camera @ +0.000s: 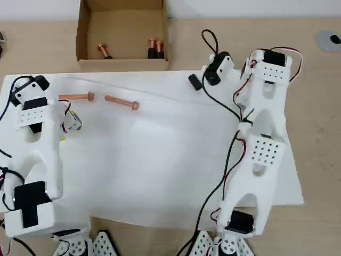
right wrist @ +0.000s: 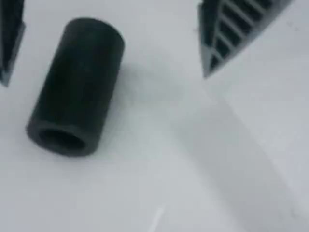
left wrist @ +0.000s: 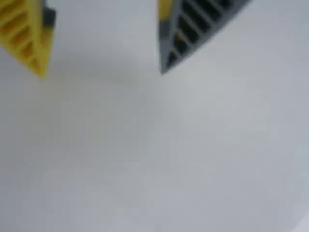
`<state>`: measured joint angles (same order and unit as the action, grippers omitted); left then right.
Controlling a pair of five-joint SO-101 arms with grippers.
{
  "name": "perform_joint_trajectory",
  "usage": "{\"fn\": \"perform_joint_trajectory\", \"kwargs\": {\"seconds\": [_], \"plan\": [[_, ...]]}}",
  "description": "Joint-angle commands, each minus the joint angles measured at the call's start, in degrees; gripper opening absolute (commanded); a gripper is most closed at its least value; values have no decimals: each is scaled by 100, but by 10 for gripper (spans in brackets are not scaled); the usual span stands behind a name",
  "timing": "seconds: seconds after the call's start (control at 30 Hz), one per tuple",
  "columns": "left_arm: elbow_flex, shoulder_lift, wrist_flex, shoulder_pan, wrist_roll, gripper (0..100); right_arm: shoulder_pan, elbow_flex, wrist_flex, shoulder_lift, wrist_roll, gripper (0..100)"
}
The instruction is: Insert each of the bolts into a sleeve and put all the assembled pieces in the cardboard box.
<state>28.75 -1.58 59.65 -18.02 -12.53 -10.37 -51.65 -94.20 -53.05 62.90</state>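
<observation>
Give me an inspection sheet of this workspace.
Surface: white sheet on a wooden table.
Job's things: two bolts loose on the sheet; one black sleeve lying near its far edge; three assembled pieces in the cardboard box.
Clutter: grey disc at the table's far corner.
Hands: left hand open over bare sheet; right hand open, straddling the sleeve.
Cables: black and red wires along the right arm.
Surroundings: nothing seen.

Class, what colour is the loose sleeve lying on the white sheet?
Black; the sleeve shows best in the right wrist view.
</observation>
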Motion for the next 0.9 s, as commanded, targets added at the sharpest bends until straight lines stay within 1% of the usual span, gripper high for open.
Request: {"fn": "perform_joint_trajectory", "kwargs": {"seconds": [0.0,0.13,0.3,0.47,0.67,0.87], "plan": [[-202,-48,-44,18,35,168,22,-215,26,-31,79,278],[-193,-48,-44,18,35,168,13,-444,123,-321,88,278],[-193,-48,-44,18,35,168,48,-1077,105,-699,88,278],[-193,-48,-44,18,44,168,4,-1446,70,-804,88,278],[-193,-48,-44,18,44,168,48,-2149,-703,-804,88,278],[-193,-48,-44,18,44,168,31,-2360,-695,-848,88,278]]}}
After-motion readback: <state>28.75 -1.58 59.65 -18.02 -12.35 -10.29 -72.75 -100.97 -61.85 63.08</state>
